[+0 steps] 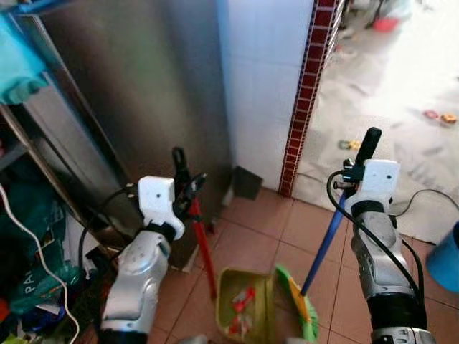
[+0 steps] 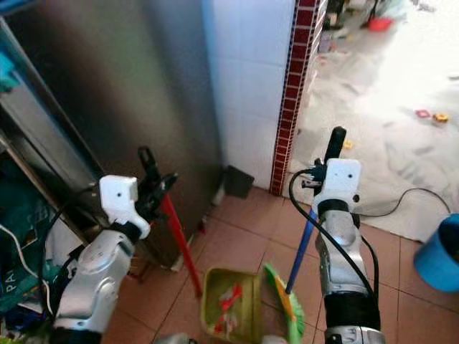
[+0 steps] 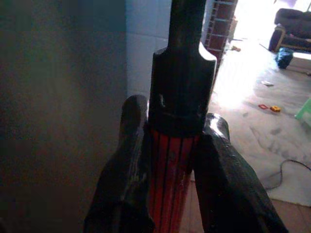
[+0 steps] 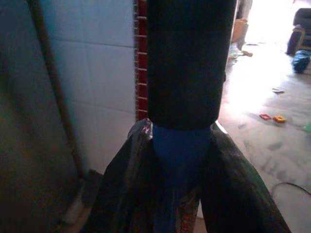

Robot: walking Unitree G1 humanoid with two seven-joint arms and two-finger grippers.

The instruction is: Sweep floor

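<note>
Seen from the head: left gripper (image 1: 188, 188) clamped around the red handle (image 1: 203, 247) of a yellow-green dustpan (image 1: 246, 301), which rests on terracotta floor tiles (image 1: 265, 236) with red scraps (image 1: 242, 299) lying inside. Right gripper (image 1: 356, 174) clamped around the blue broom handle (image 1: 326, 240), black end cap (image 1: 369, 143) poking above it, green broom head (image 1: 301, 304) touching the floor just beside the pan.

From the left wrist: both black fingers (image 3: 127, 165) pressed against a ribbed red shaft under a black cap (image 3: 181, 82), detail too small to read from the head. From the right wrist: fingers (image 4: 233, 179) pinching the blue shaft directly below its black cap (image 4: 187, 58).

Shown from the head: steel cabinet side (image 1: 136, 86), white tiled wall (image 1: 265, 79) edged by a red tile strip (image 1: 305, 93), blue bucket (image 1: 445, 258) at the right edge, white cable (image 1: 36, 251). Partial letters "PA" (image 1: 29, 283) on a teal bag at lower left, the rest unreadable.
</note>
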